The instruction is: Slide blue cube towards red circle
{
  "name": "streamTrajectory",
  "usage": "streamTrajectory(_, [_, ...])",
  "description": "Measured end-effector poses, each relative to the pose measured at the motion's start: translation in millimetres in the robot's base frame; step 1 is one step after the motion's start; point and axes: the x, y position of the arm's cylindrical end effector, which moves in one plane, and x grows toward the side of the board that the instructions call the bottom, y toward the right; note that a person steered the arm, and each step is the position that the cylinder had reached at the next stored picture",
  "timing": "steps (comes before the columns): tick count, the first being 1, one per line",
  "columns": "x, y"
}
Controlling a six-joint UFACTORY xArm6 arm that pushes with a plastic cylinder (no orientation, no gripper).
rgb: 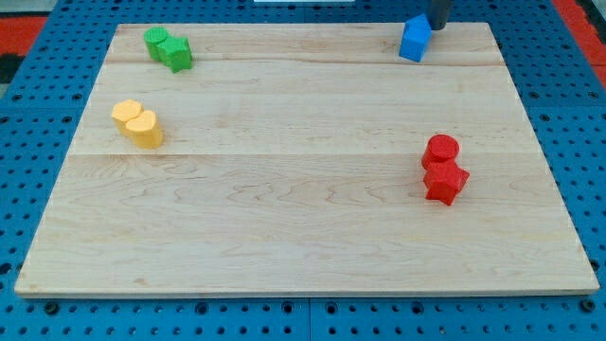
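Note:
The blue cube (415, 39) sits near the top right edge of the wooden board (303, 218). My tip (438, 26) is at the view's top, just to the right of and behind the blue cube, touching or nearly touching it. The red circle (441, 149) lies at the right of the board, well below the blue cube. A red star-shaped block (445, 181) rests against the circle's lower side.
A green circle (156, 40) and a green star-like block (177, 53) sit together at the top left. Two yellow blocks (138, 123) lie together at the left. A blue pegboard (57, 322) surrounds the board.

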Motion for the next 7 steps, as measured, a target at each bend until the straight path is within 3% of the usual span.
streamTrajectory(1, [-0.8,-38.5])
streamTrajectory(3, [7.8,8.2])
streamTrajectory(5, [42.5,8.2])
streamTrajectory(7, [27.5,-0.6])
